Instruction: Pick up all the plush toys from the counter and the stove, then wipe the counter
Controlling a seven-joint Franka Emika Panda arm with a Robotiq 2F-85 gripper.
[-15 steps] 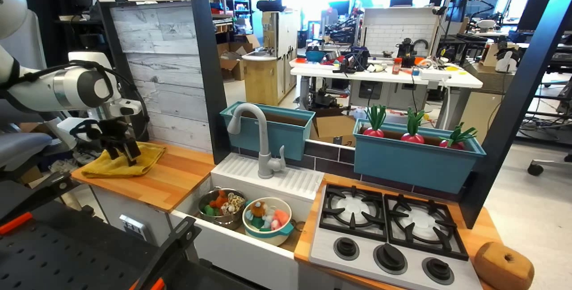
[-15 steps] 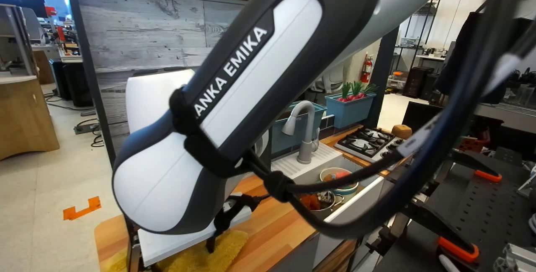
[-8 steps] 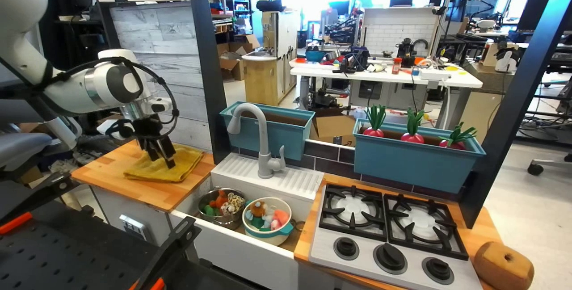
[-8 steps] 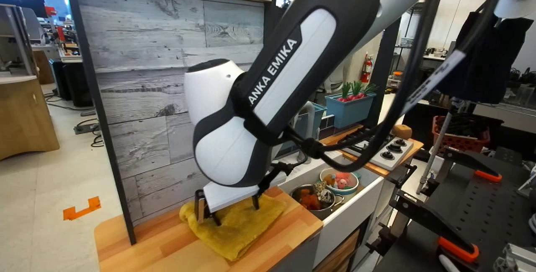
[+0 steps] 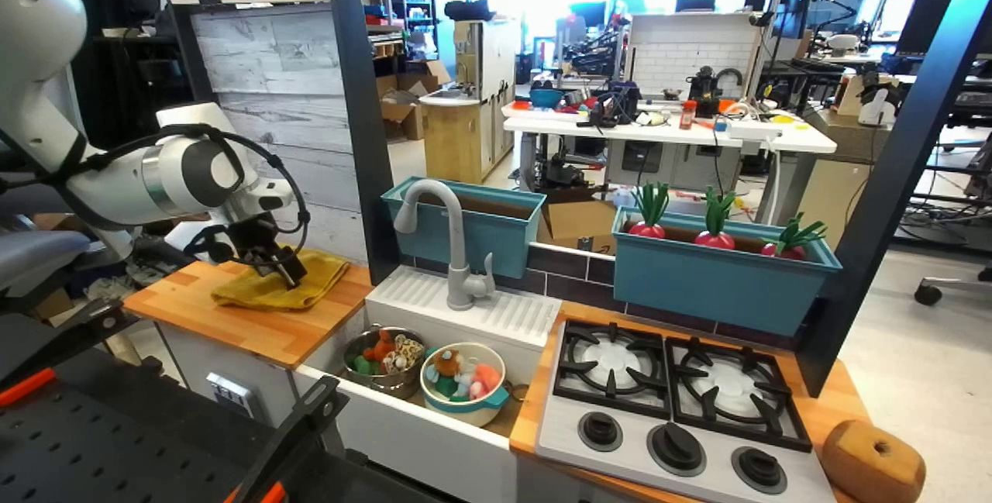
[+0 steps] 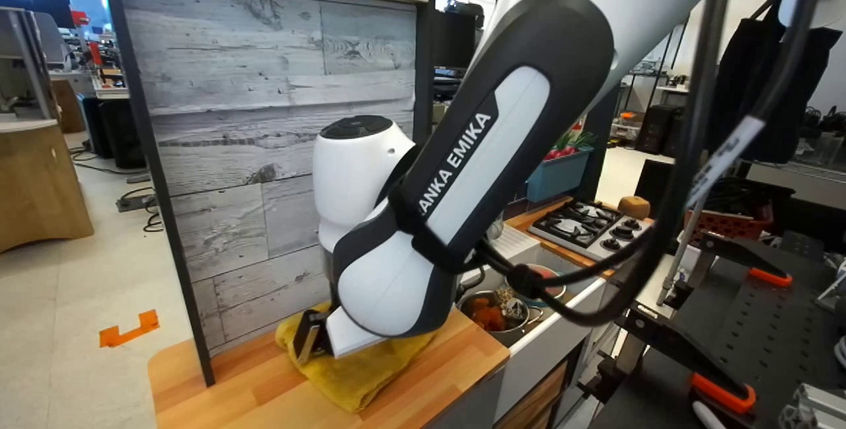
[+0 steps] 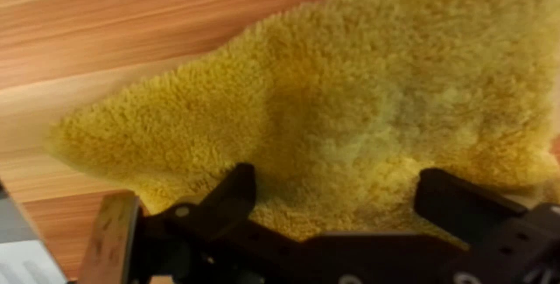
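The yellow cloth (image 5: 267, 294) lies on the wooden counter (image 5: 186, 286); both also show in an exterior view, cloth (image 6: 370, 376) and counter (image 6: 436, 376). My gripper (image 7: 337, 177) is open, its fingers spread wide and pressed on or just above the cloth (image 7: 306, 78). No plush toy is between the fingers. In an exterior view the gripper (image 5: 291, 278) is tilted, tips down at the cloth. Plush toys (image 5: 384, 352) lie in a steel pot, and more plush toys (image 5: 469, 379) lie in a white-and-teal pot. The stove (image 5: 678, 410) has no toy on it.
The steel pot (image 5: 399, 388) and the white-and-teal pot (image 5: 465, 408) stand in the sink, below a grey faucet (image 5: 457, 247). Teal planters (image 5: 721, 286) line the back. A brown block (image 5: 872, 464) sits beside the stove. A wood-patterned wall (image 6: 264, 151) stands behind the counter.
The cloth and gripper slid along the counter toward the sink, then the cloth shifted slightly back. The gripper has tilted and dropped lower over the cloth.
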